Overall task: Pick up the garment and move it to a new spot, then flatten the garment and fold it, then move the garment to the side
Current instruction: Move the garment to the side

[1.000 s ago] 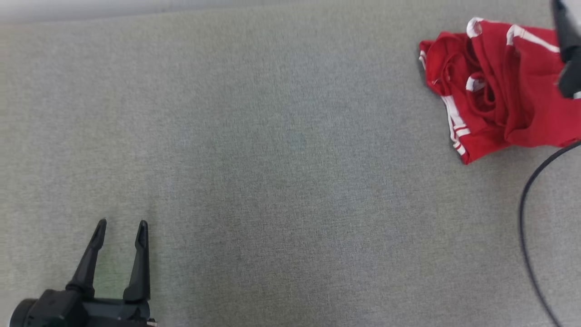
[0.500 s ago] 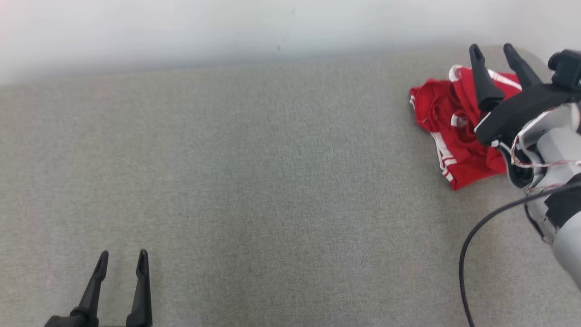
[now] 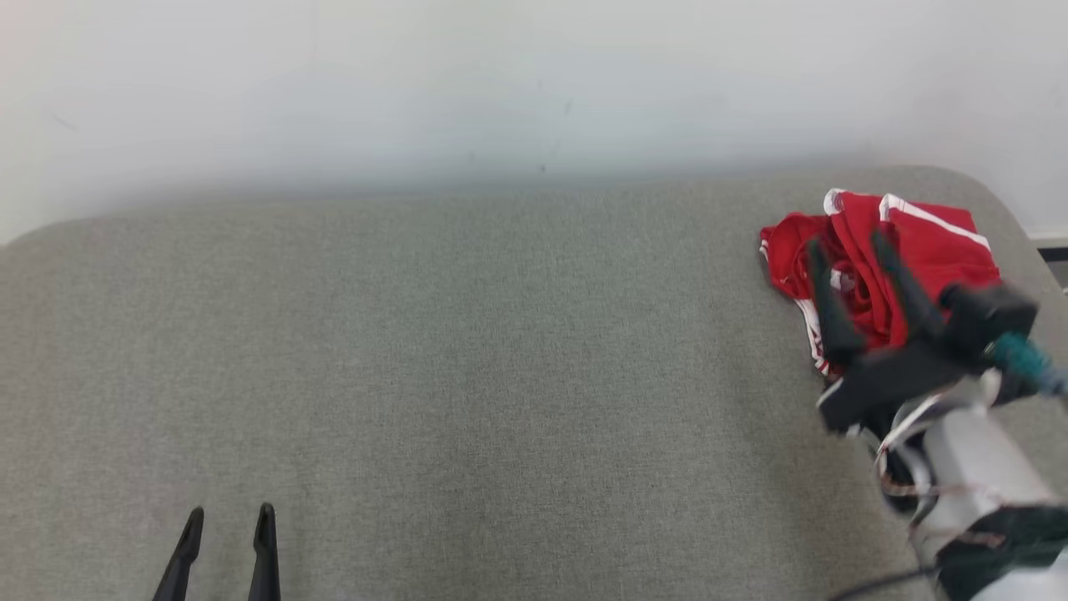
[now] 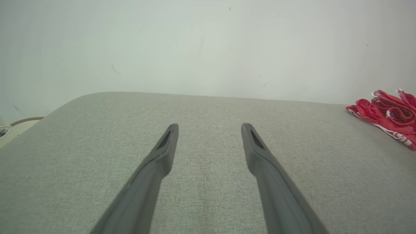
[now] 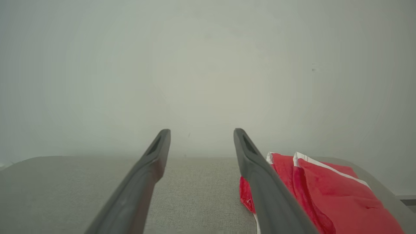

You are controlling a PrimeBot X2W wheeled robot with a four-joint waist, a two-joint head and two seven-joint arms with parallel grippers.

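On grey table, red garment lies bunched at far right

At the head view's lower left, the left gripper (image 3: 231,509) hovers over the grey fabric-covered table (image 3: 501,351), its two dark fingers spread apart. A pale wall (image 3: 501,83) rises behind. Near the table's far right corner lies the crumpled red garment (image 3: 934,246), trimmed in white. Over its near edge the right gripper (image 3: 845,240), blurred, stands wide open; whether its tips touch the cloth is unclear.

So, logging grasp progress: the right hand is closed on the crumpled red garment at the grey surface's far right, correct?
No. The right hand is open, not closed on the red garment; the right wrist view shows its fingers spread. The garment does lie crumpled at the far right of the grey surface.
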